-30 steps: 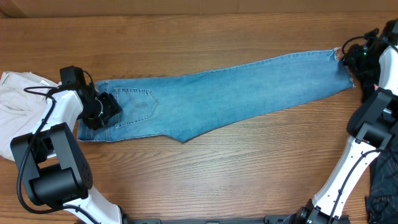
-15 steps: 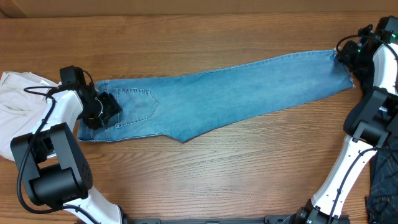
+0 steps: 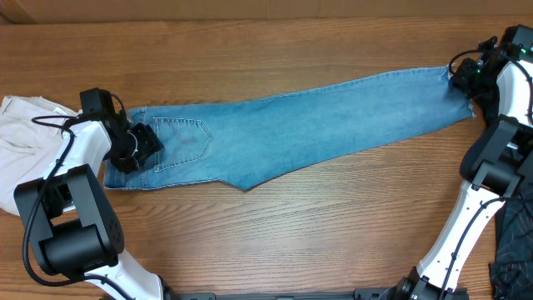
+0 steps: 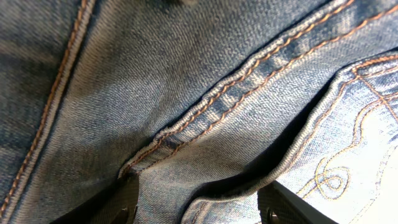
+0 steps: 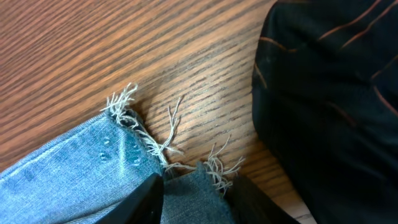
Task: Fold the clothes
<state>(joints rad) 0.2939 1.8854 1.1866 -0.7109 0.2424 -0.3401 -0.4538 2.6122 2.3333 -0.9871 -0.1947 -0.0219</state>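
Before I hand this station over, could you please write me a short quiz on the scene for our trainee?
1. True or false: the white trousers lie on top of the jeans.
2. Which part of the jeans is the right tool at: A) waistband, B) frayed hem, C) back pocket?
3. Fill in: the left tool sits at the jeans' ____ end.
Key: 1 false, they lie beside the waist end; 2 B; 3 waist.
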